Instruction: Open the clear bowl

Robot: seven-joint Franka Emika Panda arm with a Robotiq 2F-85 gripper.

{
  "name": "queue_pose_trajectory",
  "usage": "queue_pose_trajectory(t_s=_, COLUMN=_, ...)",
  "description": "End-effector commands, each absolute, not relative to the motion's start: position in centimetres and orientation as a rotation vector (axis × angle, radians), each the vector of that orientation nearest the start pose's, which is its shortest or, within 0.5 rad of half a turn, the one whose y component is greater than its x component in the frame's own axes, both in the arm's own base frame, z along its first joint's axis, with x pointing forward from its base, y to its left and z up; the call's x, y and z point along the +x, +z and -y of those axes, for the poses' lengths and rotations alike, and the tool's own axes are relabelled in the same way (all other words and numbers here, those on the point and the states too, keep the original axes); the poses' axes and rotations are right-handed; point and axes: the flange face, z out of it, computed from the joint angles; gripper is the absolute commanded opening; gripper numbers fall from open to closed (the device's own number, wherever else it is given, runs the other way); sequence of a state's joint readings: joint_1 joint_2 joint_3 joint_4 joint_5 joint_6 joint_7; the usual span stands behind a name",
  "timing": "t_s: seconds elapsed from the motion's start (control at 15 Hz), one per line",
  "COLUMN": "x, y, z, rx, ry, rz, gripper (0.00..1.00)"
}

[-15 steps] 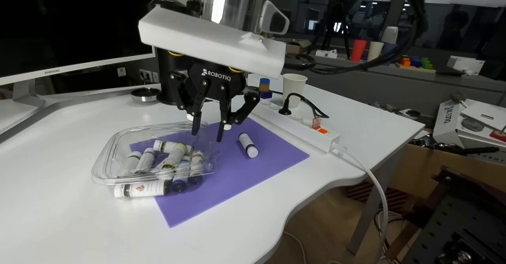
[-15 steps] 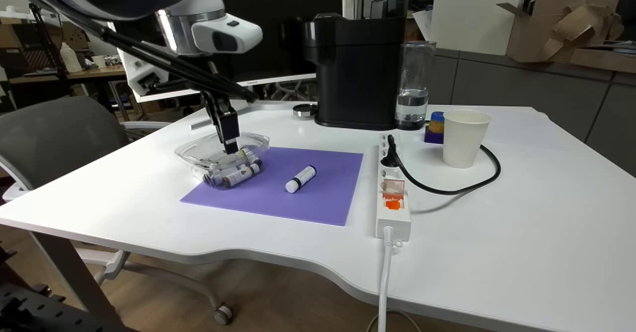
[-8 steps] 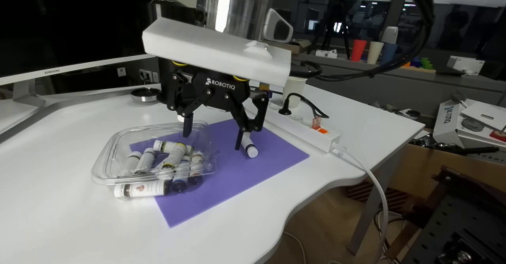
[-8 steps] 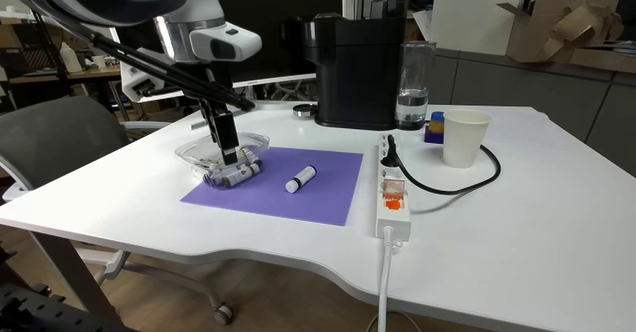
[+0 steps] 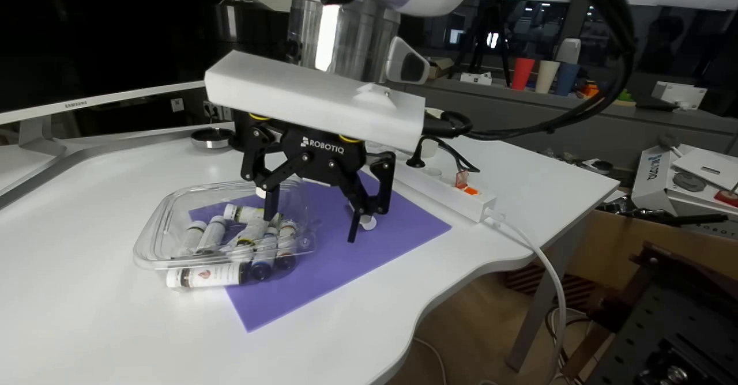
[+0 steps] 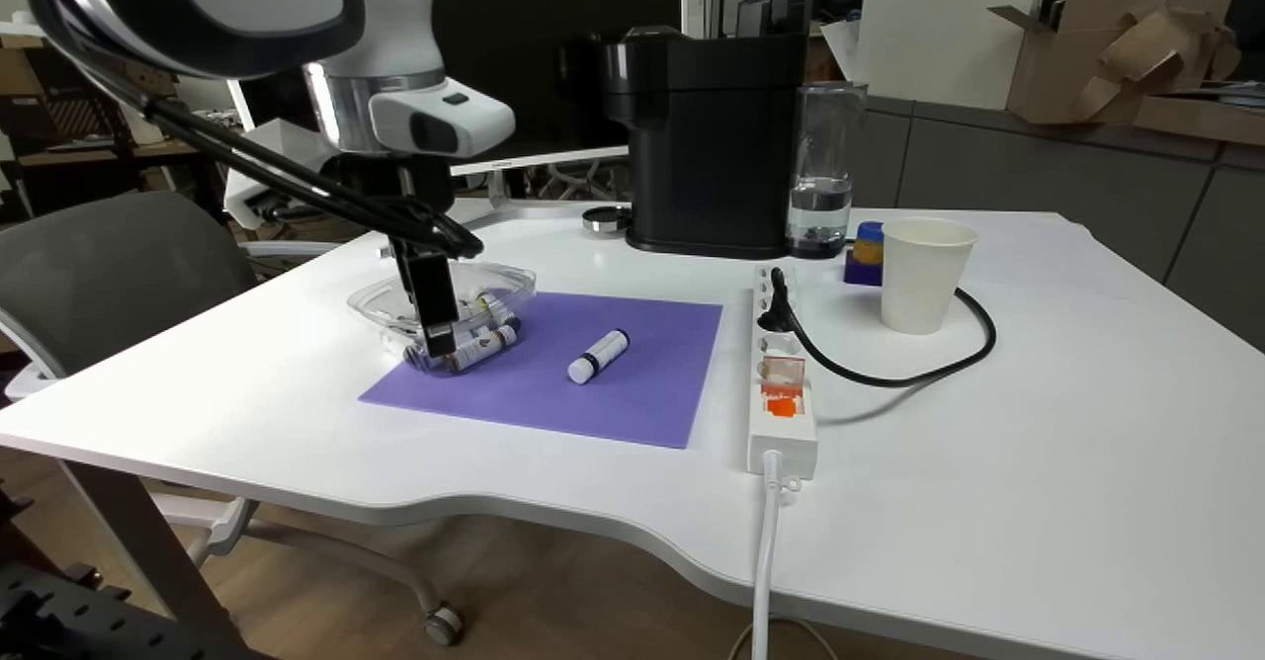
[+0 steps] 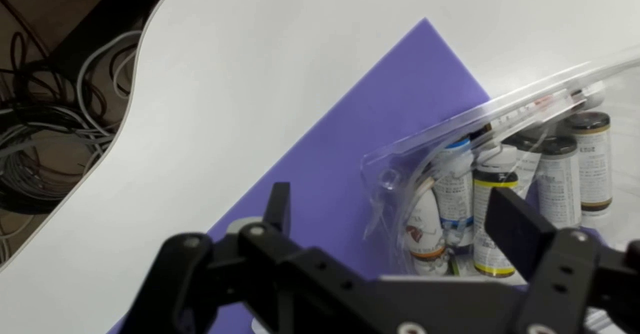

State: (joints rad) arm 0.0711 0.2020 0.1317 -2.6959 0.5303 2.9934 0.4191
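Note:
The clear bowl (image 5: 151, 258) is a see-through plastic container partly on the purple mat (image 5: 300, 293), with several white-labelled tubes visible through it. Whether its lid is fastened I cannot tell. My gripper (image 5: 311, 222) stands wide open, pointing down over one end of it. In the wrist view, the gripper (image 7: 390, 199) straddles the bowl's corner (image 7: 389, 179): its right finger (image 7: 517, 229) overlaps the tubes, its left finger (image 7: 278, 204) lies over bare mat. Nothing is gripped. Contact between finger and plastic cannot be made out.
A single white tube (image 6: 599, 356) lies on the mat, mostly behind a finger in an exterior view. Beyond are a white power strip (image 6: 781, 433) with a black cord, a paper cup (image 6: 919, 280) and a black machine (image 6: 707, 146). A monitor (image 5: 104, 39) stands behind.
The gripper's fingers have spread from about half open to wide apart. The gripper has come down lower, beside and over the bowl's end. Bowl and tubes have stayed put.

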Motion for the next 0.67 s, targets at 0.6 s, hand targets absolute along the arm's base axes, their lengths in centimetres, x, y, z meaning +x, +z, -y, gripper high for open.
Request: queue_pose_trajectory(t_s=0.6, x=42.4, y=16.1, z=-4.5, rx=-2.737, ry=-0.079, rz=-0.965, gripper=1.00)
